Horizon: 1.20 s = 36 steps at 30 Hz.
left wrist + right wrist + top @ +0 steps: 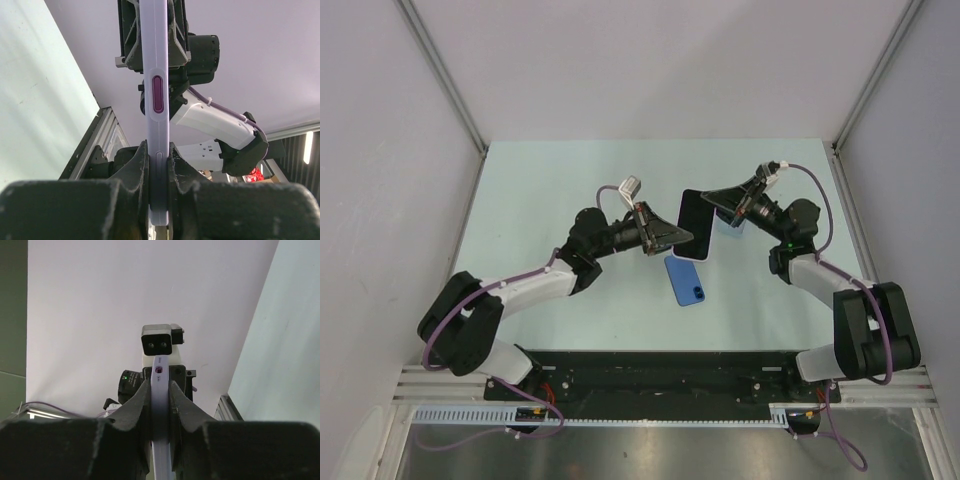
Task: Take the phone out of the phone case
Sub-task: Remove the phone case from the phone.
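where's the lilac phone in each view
top external: centre of the picture, lilac phone raised off the table.
left wrist: edge-on, upright, running down the middle.
right wrist: edge-on, lower centre.
shared landmark: the pale green table, at far left in left wrist and far right in right wrist.

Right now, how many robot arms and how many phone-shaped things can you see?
Robot arms: 2, left gripper and right gripper
Phone-shaped things: 2, lavender-cased phone gripped between them, blue one on the table
Total: 4
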### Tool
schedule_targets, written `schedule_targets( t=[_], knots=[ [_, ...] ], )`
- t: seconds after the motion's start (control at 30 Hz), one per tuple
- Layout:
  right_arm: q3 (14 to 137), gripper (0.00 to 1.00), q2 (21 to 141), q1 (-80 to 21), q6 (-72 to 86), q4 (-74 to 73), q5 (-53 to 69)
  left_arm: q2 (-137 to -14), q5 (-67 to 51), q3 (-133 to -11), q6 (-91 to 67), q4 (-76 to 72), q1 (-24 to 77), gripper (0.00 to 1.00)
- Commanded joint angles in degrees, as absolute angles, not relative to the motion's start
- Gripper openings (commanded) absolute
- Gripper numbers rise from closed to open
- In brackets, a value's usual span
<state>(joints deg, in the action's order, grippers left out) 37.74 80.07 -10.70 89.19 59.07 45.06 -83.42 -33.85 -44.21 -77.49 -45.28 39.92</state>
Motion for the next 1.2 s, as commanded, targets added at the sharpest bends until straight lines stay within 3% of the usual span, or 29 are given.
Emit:
schedule_targets(
  t=[0.0,0.07,0.4,0.53,0.73,0.9,1.03,1.17],
  knots=[
    [39.0,0.17,80.4,-12.0,95.9,67.8,42.5,-81.7,-36.6,-44.8,-77.3,-52.5,40.3,0.0],
    [39.0,0.26,80.4,-11.9,96.5,68.4,42.2,-81.2,-36.5,-44.7,-76.6,-51.8,40.3,0.0],
    [38.7,0.21,83.7,-11.8,104.3,79.3,40.8,-80.8,-36.6,-46.1,-75.2,-49.0,39.8,0.0],
    [38.4,0.34,84.5,-12.0,104.9,80.8,40.4,-80.2,-36.9,-44.7,-75.2,-50.3,39.3,0.0],
    [37.5,0.36,84.2,-12.0,105.4,80.9,40.1,-78.4,-36.7,-41.9,-75.4,-51.7,38.8,0.0],
    [37.1,0.28,84.8,-12.7,105.0,80.9,40.1,-78.3,-37.2,-41.9,-75.6,-52.0,38.5,0.0],
    [37.1,0.0,85.7,-13.3,106.7,83.1,39.7,-78.0,-37.5,-41.8,-75.7,-51.9,38.1,0.0],
    [35.7,0.0,86.5,-14.6,112.4,87.5,37.1,-77.6,-37.4,-41.6,-75.0,-51.9,37.7,0.0]
  ],
)
